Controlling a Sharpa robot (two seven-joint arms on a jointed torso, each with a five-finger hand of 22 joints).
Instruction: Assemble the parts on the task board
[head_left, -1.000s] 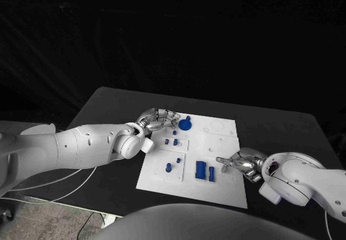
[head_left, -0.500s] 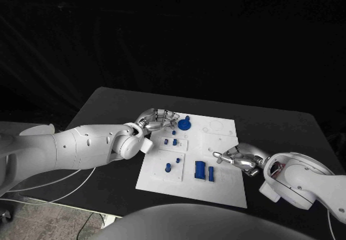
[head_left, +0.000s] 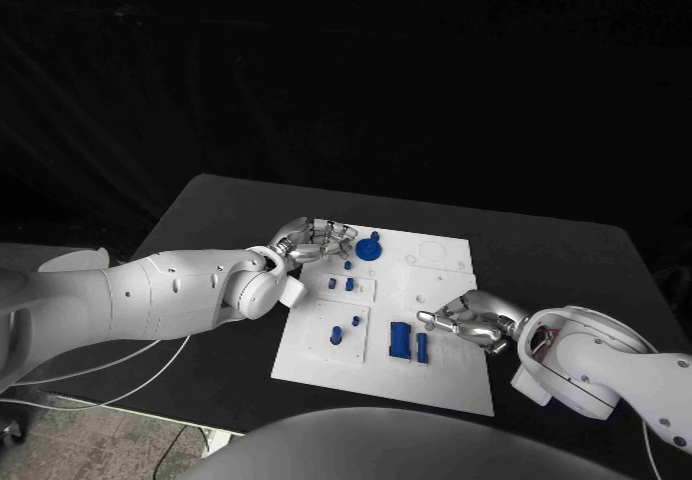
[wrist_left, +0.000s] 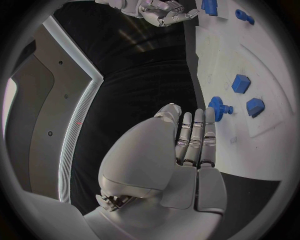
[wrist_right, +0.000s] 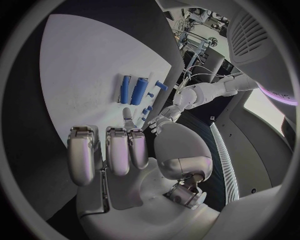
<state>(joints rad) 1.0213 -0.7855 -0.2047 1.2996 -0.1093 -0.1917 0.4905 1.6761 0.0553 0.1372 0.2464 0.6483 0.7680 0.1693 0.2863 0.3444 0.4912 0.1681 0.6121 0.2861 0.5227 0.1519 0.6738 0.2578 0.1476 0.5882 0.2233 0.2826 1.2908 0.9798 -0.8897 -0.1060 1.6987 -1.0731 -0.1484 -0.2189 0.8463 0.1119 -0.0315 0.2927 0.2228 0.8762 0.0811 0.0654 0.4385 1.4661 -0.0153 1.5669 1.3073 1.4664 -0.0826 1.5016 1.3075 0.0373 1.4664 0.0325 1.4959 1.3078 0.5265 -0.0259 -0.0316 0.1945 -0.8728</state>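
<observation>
Two hands work over the task board (head_left: 433, 375), a white plate lying mid-table on the black table (head_left: 202, 215). Left hand (head_left: 312, 241) sits at the board's far left corner, fingers straight and together, nothing held, fingertips just beside the round blue part (head_left: 371, 249) with a knob on top; cannot tell if they touch it. In the left wrist view the same hand (wrist_left: 190, 140) lies flat along the board edge, round part (wrist_left: 219, 107) right at the fingertips. Right hand (head_left: 464, 320) hovers over the board's right side, most fingers curled in, holding nothing, near the two long blue blocks (head_left: 411, 341) lying side by side. Right wrist view shows that hand (wrist_right: 115, 150) with most fingers curled in, empty, the blocks (wrist_right: 133, 89) beyond them. Small blue pegs (head_left: 340, 284) stand in a raised tile mid-left; more small blue pieces (head_left: 343, 330) on the tile nearer the robot.
</observation>
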